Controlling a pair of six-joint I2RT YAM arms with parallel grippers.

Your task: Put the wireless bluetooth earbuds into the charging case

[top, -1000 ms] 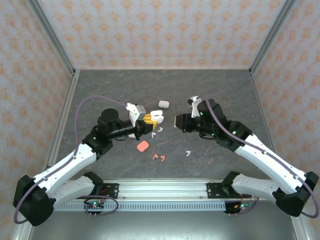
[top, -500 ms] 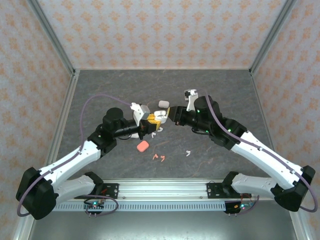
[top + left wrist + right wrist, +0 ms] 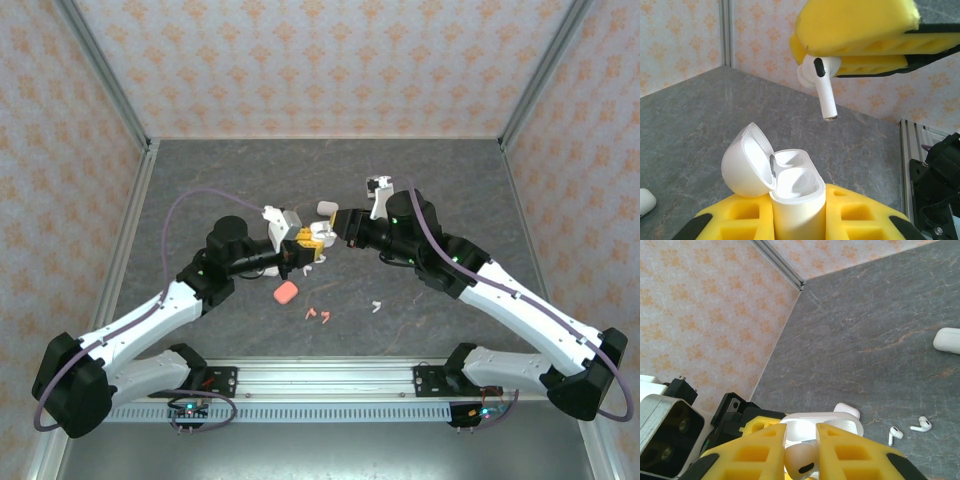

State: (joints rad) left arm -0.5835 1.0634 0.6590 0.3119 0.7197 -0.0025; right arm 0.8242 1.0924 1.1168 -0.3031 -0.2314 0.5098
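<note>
A white charging case point(image 3: 795, 195) stands upright with its lid flipped open, and my left gripper point(image 3: 797, 222) is shut on its body. Just above it hangs a white earbud point(image 3: 822, 85), stem pointing down toward the case's open wells but apart from them. My right gripper point(image 3: 801, 452) is shut on that earbud's head point(image 3: 801, 461). From the top, the left gripper point(image 3: 302, 244) and the right gripper point(image 3: 328, 233) meet nose to nose above the table's middle.
Two loose white earbuds point(image 3: 894, 434) point(image 3: 921, 425) lie on the grey table, beside a closed white case point(image 3: 846, 410). Another white case point(image 3: 327, 208) sits farther back. A pink case point(image 3: 285, 292), two pink earbuds point(image 3: 318, 314) and a white earbud point(image 3: 376, 304) lie nearer the front.
My right gripper has swung left with the earbud until it hangs over the open case. The left gripper with the case has edged right to meet it.
</note>
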